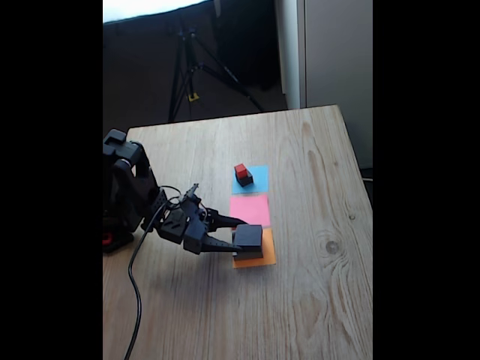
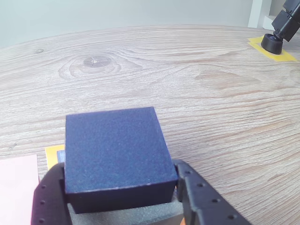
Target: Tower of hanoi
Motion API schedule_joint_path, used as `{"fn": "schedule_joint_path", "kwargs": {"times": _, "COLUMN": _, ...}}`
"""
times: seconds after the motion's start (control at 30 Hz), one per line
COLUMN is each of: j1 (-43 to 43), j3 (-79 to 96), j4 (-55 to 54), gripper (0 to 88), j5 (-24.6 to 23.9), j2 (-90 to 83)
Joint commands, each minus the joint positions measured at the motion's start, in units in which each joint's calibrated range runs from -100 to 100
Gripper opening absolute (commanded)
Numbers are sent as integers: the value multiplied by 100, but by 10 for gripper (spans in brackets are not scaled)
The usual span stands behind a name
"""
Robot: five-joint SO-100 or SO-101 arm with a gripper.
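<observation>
1. Medium black block sat over the orange paper square in the fixed view, atop the large flat grey block, whose edge barely showed beneath. The gripper reached in from the left, its fingers closed against the block's sides. The tiny red cube rested on the small black cube on the blue paper square; the pink paper square lay between.

2. In the wrist view, the medium black block appeared matte, stiff and likely light; the flat opposite sides offered the surest hold. Both fingers pressed those sides. The grey block beneath was mostly hidden, and the fingers' lower parts were cut off.
</observation>
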Motion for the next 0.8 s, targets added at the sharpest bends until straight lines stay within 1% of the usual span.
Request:
{"fn": "schedule_joint_path", "kwargs": {"times": 0.0, "j1": -75, "j3": 97, "j4": 491, "gripper": 185, "j5": 87, "j2": -605}}
{"fn": "schedule_joint_path", "kwargs": {"times": 0.27, "j1": -259, "j3": 224, "j4": 1325, "gripper": 180, "j5": 87, "j2": -1551}}
{"fn": "schedule_joint_path", "kwargs": {"times": 0.5, "j1": -310, "j3": 233, "j4": 1891, "gripper": 155, "j5": 87, "j2": -2081}}
{"fn": "schedule_joint_path", "kwargs": {"times": 0.63, "j1": -318, "j3": 188, "j4": 2053, "gripper": 157, "j5": -47, "j2": -2278}}
{"fn": "schedule_joint_path", "kwargs": {"times": 0.67, "j1": -318, "j3": 115, "j4": 2191, "gripper": 157, "j5": -47, "j2": -2361}}
{"fn": "schedule_joint_path", "kwargs": {"times": 0.7, "j1": -318, "j3": 24, "j4": 2345, "gripper": 158, "j5": -147, "j2": -2452}}
{"fn": "schedule_joint_path", "kwargs": {"times": 0.77, "j1": -326, "j3": -267, "j4": 2944, "gripper": 159, "j5": -248, "j2": -2717}}
